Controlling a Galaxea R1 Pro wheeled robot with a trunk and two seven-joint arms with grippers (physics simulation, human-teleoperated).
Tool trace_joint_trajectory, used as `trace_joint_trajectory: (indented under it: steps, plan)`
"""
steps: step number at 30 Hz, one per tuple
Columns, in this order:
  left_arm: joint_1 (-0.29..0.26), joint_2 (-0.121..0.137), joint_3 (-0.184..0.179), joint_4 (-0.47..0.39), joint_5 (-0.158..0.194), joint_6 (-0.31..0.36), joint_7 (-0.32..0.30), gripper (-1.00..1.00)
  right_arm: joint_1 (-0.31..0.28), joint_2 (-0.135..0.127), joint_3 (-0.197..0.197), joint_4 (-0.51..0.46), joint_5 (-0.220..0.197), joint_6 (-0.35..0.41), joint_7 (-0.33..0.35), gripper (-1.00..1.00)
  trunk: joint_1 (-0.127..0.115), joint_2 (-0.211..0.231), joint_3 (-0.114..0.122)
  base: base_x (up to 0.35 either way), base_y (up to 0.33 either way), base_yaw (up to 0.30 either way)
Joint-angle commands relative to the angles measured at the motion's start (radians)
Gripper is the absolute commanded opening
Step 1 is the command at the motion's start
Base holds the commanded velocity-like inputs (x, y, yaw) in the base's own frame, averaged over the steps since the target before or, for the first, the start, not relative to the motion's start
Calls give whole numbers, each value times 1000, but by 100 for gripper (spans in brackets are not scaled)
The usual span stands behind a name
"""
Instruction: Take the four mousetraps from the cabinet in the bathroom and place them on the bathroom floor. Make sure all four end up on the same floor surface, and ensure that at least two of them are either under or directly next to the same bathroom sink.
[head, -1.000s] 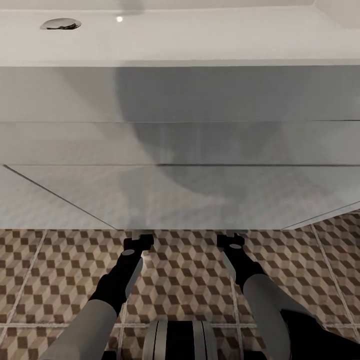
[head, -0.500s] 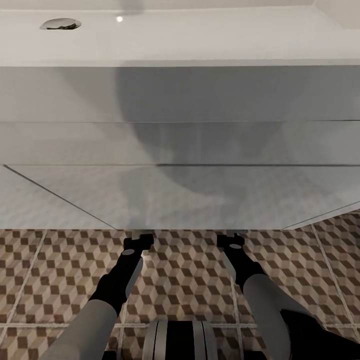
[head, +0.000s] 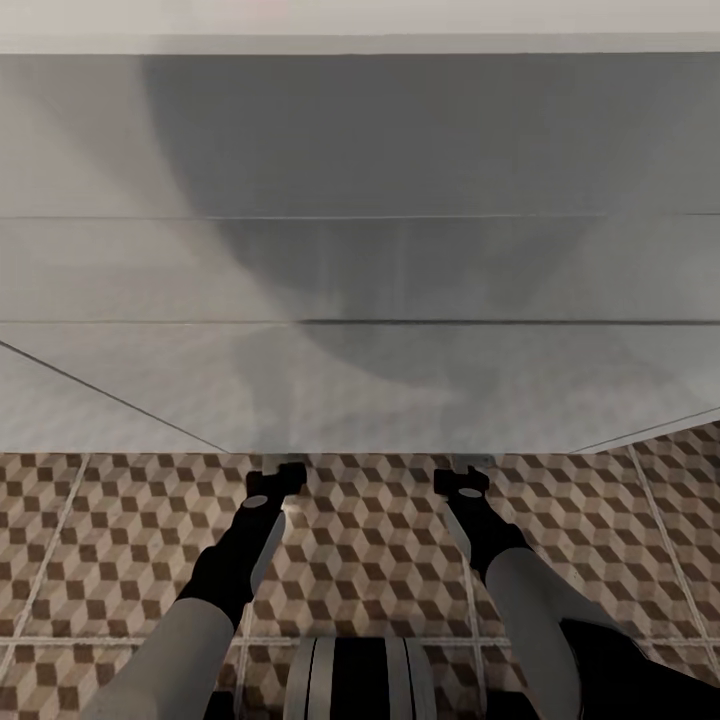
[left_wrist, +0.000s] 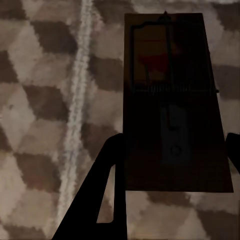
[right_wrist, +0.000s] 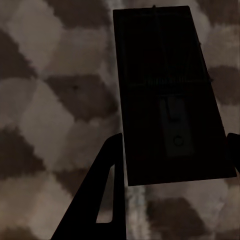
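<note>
Both arms reach forward and down side by side, grey forearms running into black wrists, the left tool (head: 277, 478) and the right tool (head: 461, 478) level with each other and well apart. In the left wrist view the left tool's dark fingers (left_wrist: 107, 187) sit at either long edge of a mousetrap (left_wrist: 172, 105), clamped on it. In the right wrist view it's the same story: the right tool's fingers (right_wrist: 107, 192) close in on both sides of a second mousetrap (right_wrist: 167, 95).
</note>
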Motion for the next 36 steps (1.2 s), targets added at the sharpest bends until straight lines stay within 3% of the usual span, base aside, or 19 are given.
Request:
trace_joint_trajectory:
  steps: [1,9,20,36]
  plan:
    - [0,0,-3,-6,-3,7,8,-100,0,1,-5,-2,9,7,0,-100,0,0,-1,0,0,0]
    - [0,0,-4,-26,-2,7,8,-100,0,1,-4,-2,10,6,-1,-100,0,0,-1,0,0,0]
    - [0,0,-4,-29,-3,-3,7,-100,0,1,-4,-2,29,5,-1,-100,5,-3,-43,0,0,0]
    - [0,1,-7,-27,-14,-8,7,-100,0,1,-3,-2,45,2,-1,-100,5,-3,-43,0,0,0]
